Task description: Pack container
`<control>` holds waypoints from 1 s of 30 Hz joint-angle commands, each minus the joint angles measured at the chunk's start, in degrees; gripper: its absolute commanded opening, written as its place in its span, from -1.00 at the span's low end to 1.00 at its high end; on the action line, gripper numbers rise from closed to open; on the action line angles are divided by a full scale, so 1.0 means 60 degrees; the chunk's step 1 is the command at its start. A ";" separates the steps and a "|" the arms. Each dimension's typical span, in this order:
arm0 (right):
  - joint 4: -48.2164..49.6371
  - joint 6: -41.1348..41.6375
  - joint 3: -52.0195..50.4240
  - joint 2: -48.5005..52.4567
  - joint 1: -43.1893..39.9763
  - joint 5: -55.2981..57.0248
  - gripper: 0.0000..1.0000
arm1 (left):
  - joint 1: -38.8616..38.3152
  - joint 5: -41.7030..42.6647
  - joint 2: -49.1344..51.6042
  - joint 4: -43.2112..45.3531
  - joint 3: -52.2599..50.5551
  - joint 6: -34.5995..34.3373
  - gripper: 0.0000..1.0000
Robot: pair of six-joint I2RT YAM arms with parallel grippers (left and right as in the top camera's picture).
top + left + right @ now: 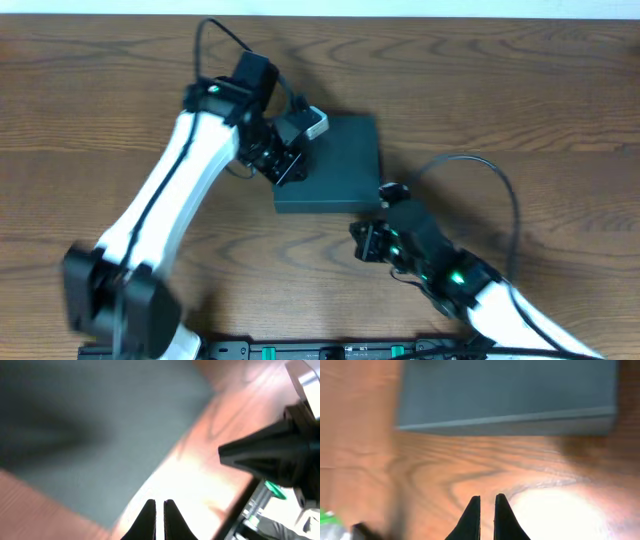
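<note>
shut box on table; left and right jaws together, empty; one pair should part before opening it squarely.

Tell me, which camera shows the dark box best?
Overhead: the box shows nearly whole, with one corner hidden. The right wrist view shows its top and one side, cropped. The left wrist view shows only a blurred patch.

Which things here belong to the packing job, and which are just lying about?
Job: container, looking closed; left gripper; right gripper, both empty.
Lying about: nothing loose visible; only the wooden table and an arm cable.
</note>
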 commanded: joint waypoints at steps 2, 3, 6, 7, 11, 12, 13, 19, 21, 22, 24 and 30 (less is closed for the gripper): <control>-0.1239 -0.0364 0.0069 -0.2313 0.0073 0.0131 -0.98 | 0.0040 -0.0044 -0.1056 -0.0543 0.0022 -0.0084 -0.88; -0.1508 -0.0532 0.0069 -0.2878 0.0073 0.0131 -0.97 | 0.0040 -0.0047 -0.1257 -0.0670 0.0022 -0.0084 -0.89; -0.2058 -0.0962 0.0069 -0.4390 0.0073 0.0127 -0.98 | 0.0040 -0.0047 -0.1738 -0.0969 0.0022 -0.0084 -0.89; -0.2178 -0.1060 0.0069 -0.4809 0.0073 0.0124 -0.94 | 0.0040 -0.0047 -0.1880 -0.1045 0.0022 -0.0084 -0.89; -0.2696 -0.1366 0.0069 -0.5992 0.0073 0.0131 -0.90 | 0.0040 -0.0047 -0.2368 -0.1162 0.0022 -0.0084 -0.89; -0.2863 -0.1574 0.0069 -0.6200 0.0073 0.0146 -0.56 | 0.0040 -0.0051 -0.2477 -0.1147 0.0022 -0.0080 -0.88; -0.2962 -0.1665 0.0069 -0.6277 0.0073 0.0182 -0.27 | 0.0040 -0.0051 -0.2550 -0.1122 0.0022 -0.0084 -0.88; -0.3432 -0.1676 0.0066 -0.6320 0.0073 0.0200 0.99 | 0.0040 -0.0051 -0.2626 -0.1122 0.0022 -0.0084 0.97; -0.3748 -0.1676 0.0066 -0.6295 0.0073 0.0200 0.98 | 0.0044 -0.0051 -0.2626 -0.1122 0.0022 -0.0084 0.97; -0.3938 -0.1676 0.0066 -0.6288 0.0073 0.0200 0.98 | 0.0040 -0.0051 -0.2626 -0.1122 0.0022 -0.0080 0.97; -0.4364 -0.1676 0.0066 -0.6288 0.0073 0.0200 0.99 | 0.0040 -0.0051 -0.2626 -0.1122 0.0022 -0.0084 0.97; -0.5584 -0.1672 0.0066 -0.6288 0.0073 0.0200 0.99 | 0.0040 -0.0051 -0.2626 -0.1122 0.0022 -0.0084 0.97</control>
